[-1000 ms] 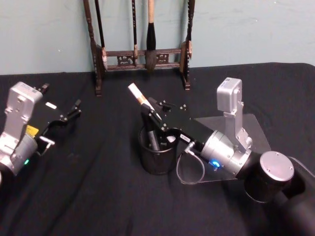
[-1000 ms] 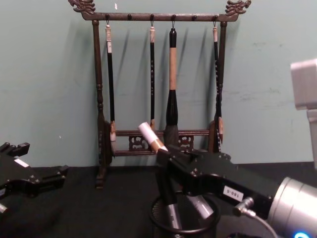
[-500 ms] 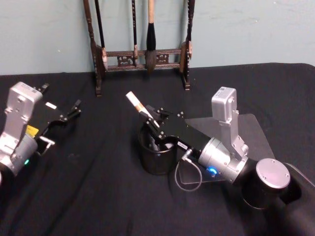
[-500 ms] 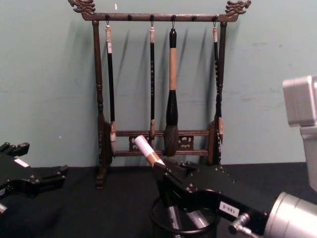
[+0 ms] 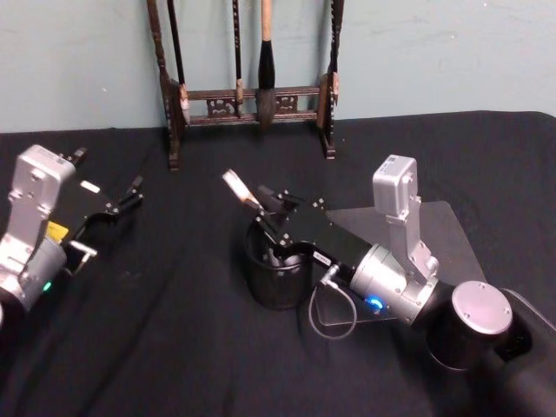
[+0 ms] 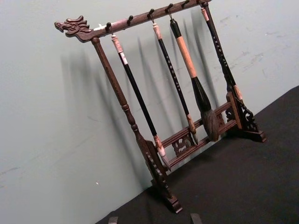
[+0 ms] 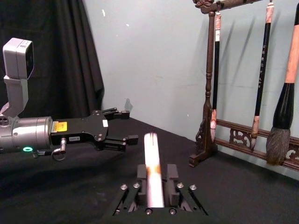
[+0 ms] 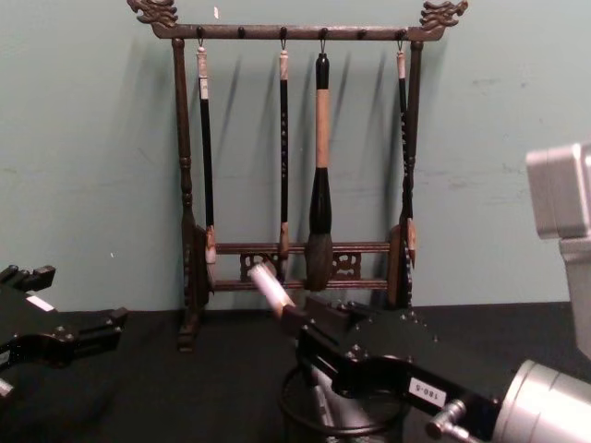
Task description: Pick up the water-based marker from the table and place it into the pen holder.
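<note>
Your table: matt black cloth. Pen holder: black wire mesh, smooth solid rim. Brush rack: dark carved wood, slight sheen. Marker: smooth white plastic.

We see our right arm reaching in from the lower right, forward and leftward, silver wrist behind the black right hand. This hand is about level, its fingers opening to release the marker. Our left arm sits idle at the far left, with the left hand pointing forward and to the right, fingers held apart.
</note>
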